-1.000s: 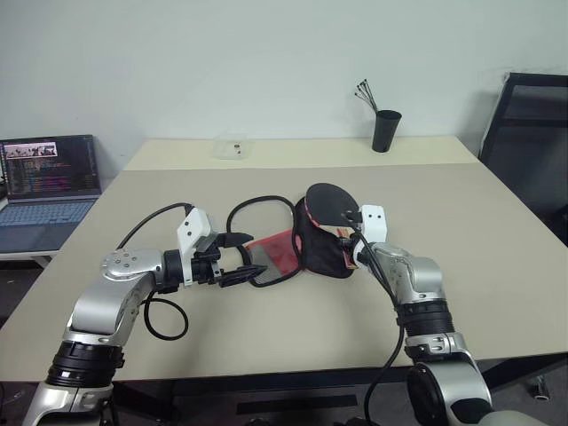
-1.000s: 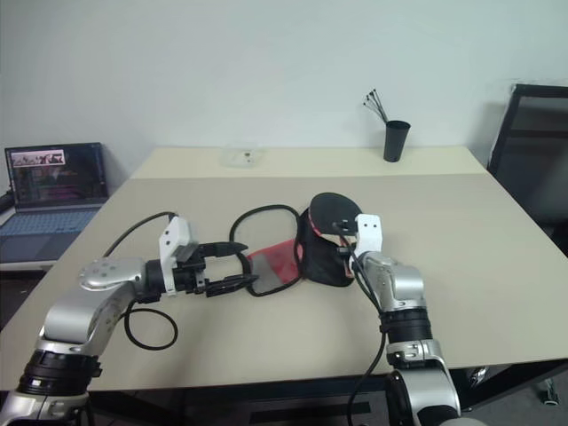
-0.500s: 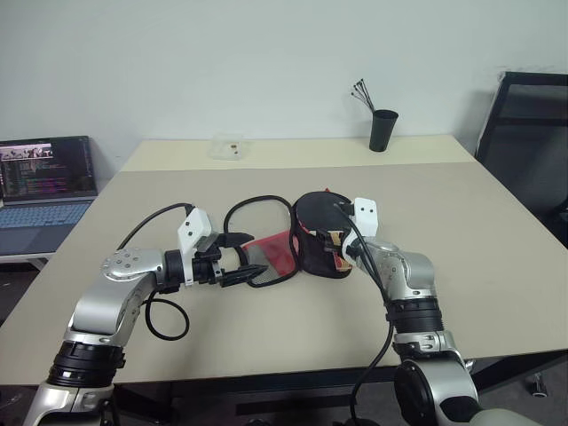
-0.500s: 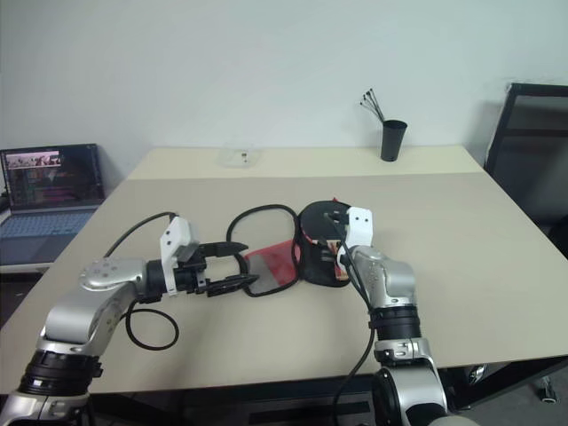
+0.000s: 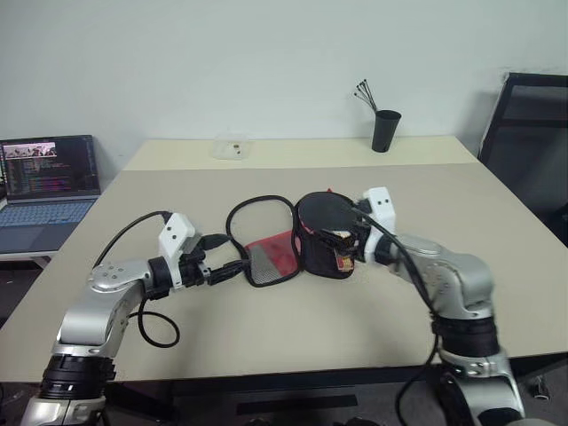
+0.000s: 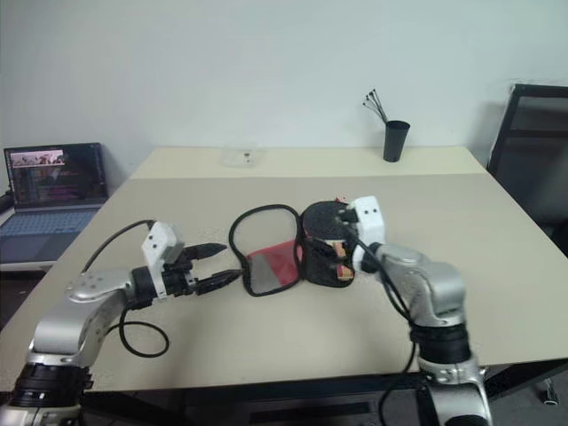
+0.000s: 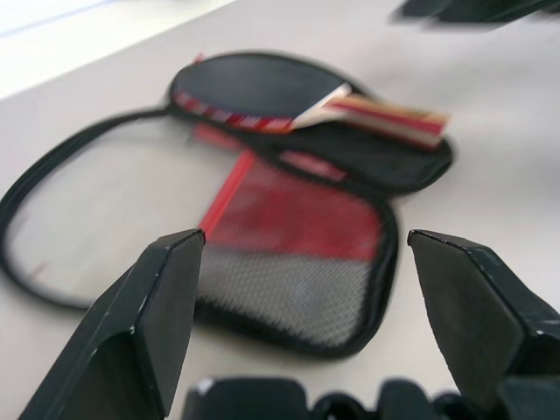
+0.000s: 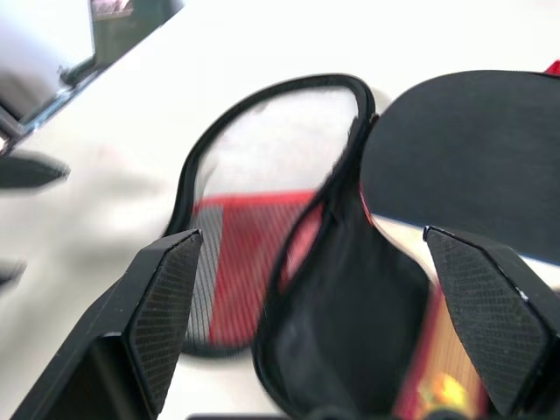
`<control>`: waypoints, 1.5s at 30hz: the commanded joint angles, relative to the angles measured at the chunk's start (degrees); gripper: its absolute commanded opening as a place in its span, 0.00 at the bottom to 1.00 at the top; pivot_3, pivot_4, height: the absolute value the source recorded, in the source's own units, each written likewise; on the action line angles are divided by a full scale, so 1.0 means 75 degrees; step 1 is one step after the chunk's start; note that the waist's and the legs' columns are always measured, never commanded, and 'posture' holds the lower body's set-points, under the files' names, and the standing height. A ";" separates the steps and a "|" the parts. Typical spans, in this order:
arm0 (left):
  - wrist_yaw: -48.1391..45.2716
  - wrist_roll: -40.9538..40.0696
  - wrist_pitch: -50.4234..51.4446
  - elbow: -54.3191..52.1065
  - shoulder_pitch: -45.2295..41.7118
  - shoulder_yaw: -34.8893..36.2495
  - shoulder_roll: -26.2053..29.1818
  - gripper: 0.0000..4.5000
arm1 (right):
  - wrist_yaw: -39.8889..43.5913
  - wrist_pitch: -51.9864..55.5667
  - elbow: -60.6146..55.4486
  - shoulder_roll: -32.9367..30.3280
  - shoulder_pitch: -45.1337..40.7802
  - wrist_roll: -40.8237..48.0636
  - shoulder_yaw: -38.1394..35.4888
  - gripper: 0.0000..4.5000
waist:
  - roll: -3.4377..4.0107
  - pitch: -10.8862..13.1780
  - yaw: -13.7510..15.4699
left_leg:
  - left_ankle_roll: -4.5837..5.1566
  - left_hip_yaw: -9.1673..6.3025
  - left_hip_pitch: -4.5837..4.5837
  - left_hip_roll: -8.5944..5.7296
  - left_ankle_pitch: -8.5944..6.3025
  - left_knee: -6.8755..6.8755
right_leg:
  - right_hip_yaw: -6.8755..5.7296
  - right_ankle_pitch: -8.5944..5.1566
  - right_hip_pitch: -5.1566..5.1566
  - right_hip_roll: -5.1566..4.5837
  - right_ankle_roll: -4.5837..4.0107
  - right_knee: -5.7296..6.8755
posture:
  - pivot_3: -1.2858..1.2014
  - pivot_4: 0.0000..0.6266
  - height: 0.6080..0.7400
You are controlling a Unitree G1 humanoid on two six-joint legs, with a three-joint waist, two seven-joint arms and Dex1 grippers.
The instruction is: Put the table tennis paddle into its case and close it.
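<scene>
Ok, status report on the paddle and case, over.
Left gripper and right gripper open, empty. Black rubber-faced paddle resting in unzipped black-and-red fabric case. Nothing obstructing.

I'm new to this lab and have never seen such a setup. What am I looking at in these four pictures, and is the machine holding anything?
It is a humanoid robot with two arms, each ending in a gripper of two black fingers. Two pictures come from a camera on its head, looking down over a beige table. The other two come from cameras on the wrists, looking out between each gripper's fingers.

On the table lies the case, unzipped and spread open, with the table tennis paddle resting on its black half. A black cup stands at the far edge, and a laptop sits beside the table.

The left gripper and right gripper are both open and hold nothing.
</scene>
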 commanded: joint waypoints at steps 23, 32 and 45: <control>0.0622 0.2302 -0.2288 0.5762 -0.2715 -0.1000 -0.1041 0.00 | 0.2032 -0.0580 -0.1163 -0.2188 0.0178 0.0948 0.0198 1.00 | -0.0009 0.0000 0.0037 | -0.0003 0.0003 -0.0013 -0.0010 -0.0008 0.0009 | -0.0009 0.0000 -0.0005 0.0003 0.0001 -0.0007 | 0.52 0.24 1.00; 0.0481 0.2566 -0.3002 0.6976 -0.3561 -0.1019 -0.1570 0.00 | 0.1940 -0.0625 -0.1203 -0.2232 0.0314 0.0950 0.0136 1.00 | -0.0012 -0.0002 0.0057 | -0.0003 0.0001 -0.0013 -0.0015 -0.0008 0.0017 | -0.0011 0.0001 0.0000 0.0001 0.0002 -0.0006 | 0.52 0.24 1.00; 0.0229 0.2490 -0.3547 0.7257 -0.5166 -0.0949 -0.1960 0.00 | 0.1744 -0.0617 -0.1329 -0.2441 0.0515 0.1024 -0.0165 1.00 | -0.0028 0.0007 0.0045 | -0.0003 -0.0002 -0.0031 -0.0030 -0.0009 0.0022 | -0.0017 0.0002 -0.0011 0.0013 0.0003 -0.0007 | 0.52 0.24 1.00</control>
